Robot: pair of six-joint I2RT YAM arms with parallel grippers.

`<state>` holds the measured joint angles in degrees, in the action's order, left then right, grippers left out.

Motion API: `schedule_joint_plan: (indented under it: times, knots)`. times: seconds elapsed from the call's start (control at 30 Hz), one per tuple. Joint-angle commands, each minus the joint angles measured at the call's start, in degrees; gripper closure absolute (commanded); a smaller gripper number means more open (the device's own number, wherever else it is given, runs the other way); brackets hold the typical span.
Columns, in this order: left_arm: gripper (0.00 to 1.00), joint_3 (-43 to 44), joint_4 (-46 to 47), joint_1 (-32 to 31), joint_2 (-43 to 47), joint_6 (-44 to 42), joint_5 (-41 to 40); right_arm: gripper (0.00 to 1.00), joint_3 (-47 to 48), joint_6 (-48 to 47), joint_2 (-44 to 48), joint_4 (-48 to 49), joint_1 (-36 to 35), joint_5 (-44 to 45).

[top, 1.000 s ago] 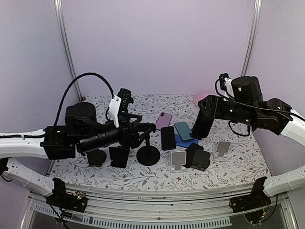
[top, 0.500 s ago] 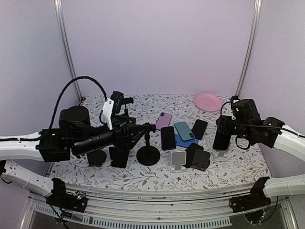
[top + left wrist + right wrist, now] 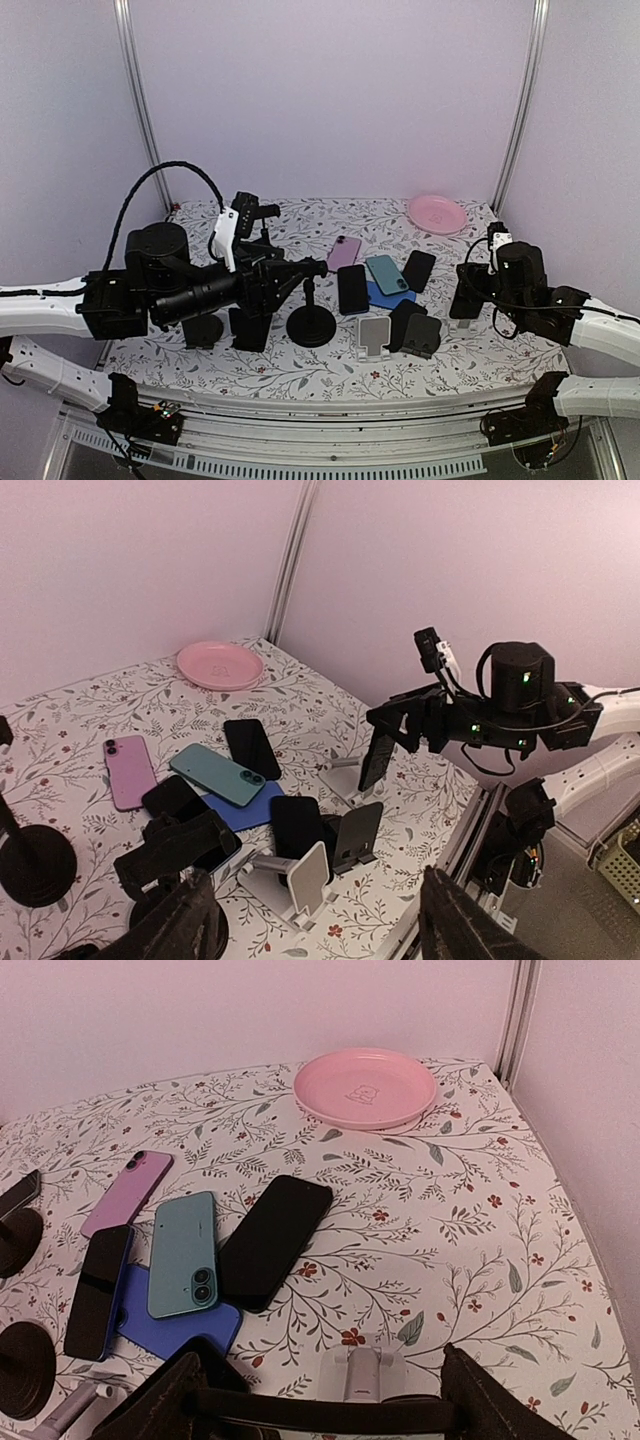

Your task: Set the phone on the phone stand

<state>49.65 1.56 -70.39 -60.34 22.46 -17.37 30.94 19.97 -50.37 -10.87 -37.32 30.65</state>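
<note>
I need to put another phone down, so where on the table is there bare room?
Bare cloth between the pink plate and the flat black phone, and along the right edge. Crowded: the phone cluster mid-table and the stands in front.

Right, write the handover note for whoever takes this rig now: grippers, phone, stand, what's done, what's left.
Left gripper: open, empty, raised on the left side.
Right gripper: closed on the sides of the black phone, holding it upright at the white stand on the far right.
Done: phone picked up and brought to the stand.
Unclear: whether its lower edge is already seated on the stand.
Left: settle the phone against the stand's back, open the right gripper, pull away.
The teal phone and others lie flat in the middle.
</note>
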Motion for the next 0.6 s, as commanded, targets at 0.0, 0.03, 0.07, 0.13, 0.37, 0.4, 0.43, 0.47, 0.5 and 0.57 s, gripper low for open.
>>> schedule_joint_plan:
  times: [0.0,0.03,0.07,0.13,0.37,0.4,0.43,0.47,0.5,0.57]
  knots:
    - [0.31,-1.0,-0.1,0.8,0.9,0.5,0.1,0.71,-1.4,-3.5,1.5,8.7,0.3,2.9]
    - [0.31,-1.0,-0.1,0.9,0.9,0.5,0.1,0.71,-1.7,-3.7,1.4,8.9,0.3,2.9]
    - [0.31,-1.1,0.0,0.9,0.9,0.5,0.1,0.71,-2.0,-3.7,1.3,9.1,0.3,2.8]
    - [0.31,-1.1,0.2,1.1,0.9,0.6,0.4,0.71,-2.9,-3.7,1.1,9.6,0.3,2.9]
    - [0.31,-1.3,0.1,1.3,0.6,0.7,0.8,0.72,-5.2,-2.8,0.5,9.9,0.3,5.5]
    - [0.32,-1.4,0.1,1.3,0.8,0.7,0.8,0.72,-5.4,-2.6,0.7,9.9,0.2,5.7]
    - [0.31,-1.5,0.2,1.3,0.8,0.7,0.8,0.72,-5.6,-2.4,1.0,10.1,0.3,5.8]
    - [0.31,-1.5,0.1,1.4,0.9,0.7,0.8,0.72,-5.9,-2.3,1.3,10.4,0.3,6.0]
    - [0.32,-1.4,0.2,1.4,0.9,0.7,0.9,0.72,-6.3,-2.2,1.5,10.9,0.3,6.1]
    - [0.32,-1.5,0.1,1.5,1.0,0.7,0.9,0.72,-6.7,-1.9,1.3,11.5,0.4,5.8]
